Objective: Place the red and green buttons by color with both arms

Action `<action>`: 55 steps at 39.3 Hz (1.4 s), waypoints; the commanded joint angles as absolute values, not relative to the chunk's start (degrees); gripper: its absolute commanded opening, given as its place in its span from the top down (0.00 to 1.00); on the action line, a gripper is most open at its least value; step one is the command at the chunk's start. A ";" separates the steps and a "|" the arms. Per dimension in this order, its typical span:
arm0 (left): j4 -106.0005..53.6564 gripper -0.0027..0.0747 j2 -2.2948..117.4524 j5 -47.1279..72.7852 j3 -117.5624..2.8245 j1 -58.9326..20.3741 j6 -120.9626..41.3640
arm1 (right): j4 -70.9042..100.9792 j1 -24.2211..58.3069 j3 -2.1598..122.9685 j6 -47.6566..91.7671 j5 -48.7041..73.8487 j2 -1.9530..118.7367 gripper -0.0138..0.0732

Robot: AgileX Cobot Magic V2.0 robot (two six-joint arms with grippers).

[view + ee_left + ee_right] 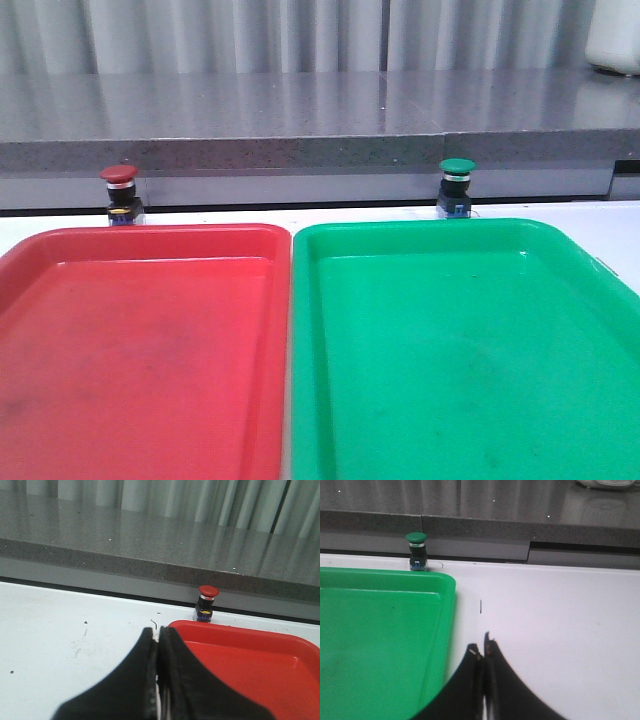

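In the front view neither arm shows, and both trays run off the near edge of the picture. The red tray (140, 350) lies on the left half of the white counter (615, 225), the green tray (460, 350) on the right half, their long sides just beside each other.

The red button (120, 194) stands upright on the counter at its far edge, just behind the red tray's far left corner; the tray rim hides the foot of its base. The green button (457, 187) stands upright at the far edge behind the green tray's far rim, its base also partly hidden.

A yellow mark shows on the red button's base, too small to read.

The left claw (158, 652) is closed on nothing, fingers pressed together over bare counter beside the red tray. The right claw (483, 656) is likewise closed and empty, over bare counter beside the green tray.
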State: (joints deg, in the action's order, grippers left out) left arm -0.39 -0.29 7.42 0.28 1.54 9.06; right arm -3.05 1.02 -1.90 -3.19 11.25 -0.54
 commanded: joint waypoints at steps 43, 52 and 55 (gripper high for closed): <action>-3.42 0.99 22.47 14.88 -33.13 1.61 9.52 | -1.28 0.79 28.40 -3.27 19.17 14.18 0.98; -3.42 0.61 22.47 14.88 -33.13 1.61 9.39 | -1.28 0.79 28.34 -3.27 19.05 14.18 0.74; -3.42 0.34 22.47 14.88 -33.13 1.61 9.39 | -1.28 0.79 28.34 -3.27 19.14 14.18 0.51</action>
